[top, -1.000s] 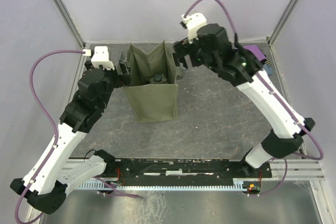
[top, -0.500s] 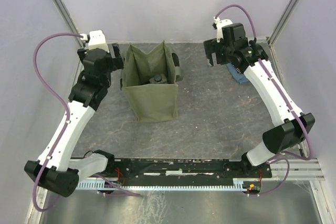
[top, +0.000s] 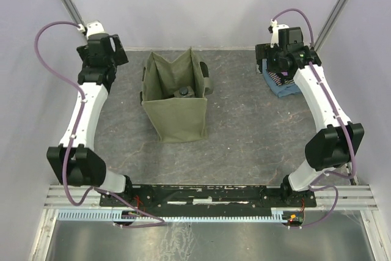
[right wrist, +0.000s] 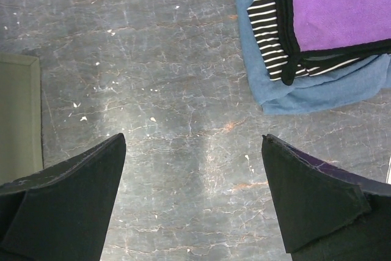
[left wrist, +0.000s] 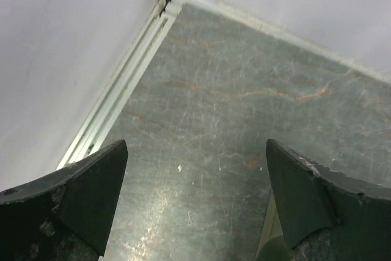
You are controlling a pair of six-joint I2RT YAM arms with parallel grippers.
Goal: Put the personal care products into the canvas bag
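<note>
Top external view: canvas bag [top: 180, 120], olive, boxy, upright on the table [top: 256, 132], mouth open, toward the far side; one dark round cap [top: 182, 91] visible inside. Left gripper [left wrist: 195, 151]: fingers spread wide, empty, over the far left corner. Right gripper [right wrist: 192, 145]: spread wide, empty, near stacked blue, striped and purple cloths [right wrist: 317, 84].

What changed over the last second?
Both arms pulled back from the canvas bag rim: the left gripper swung to the far-left corner, the right gripper out near the folded cloths. Both jaws open, empty. The bag and the dark-capped bottle inside it stayed put.
</note>
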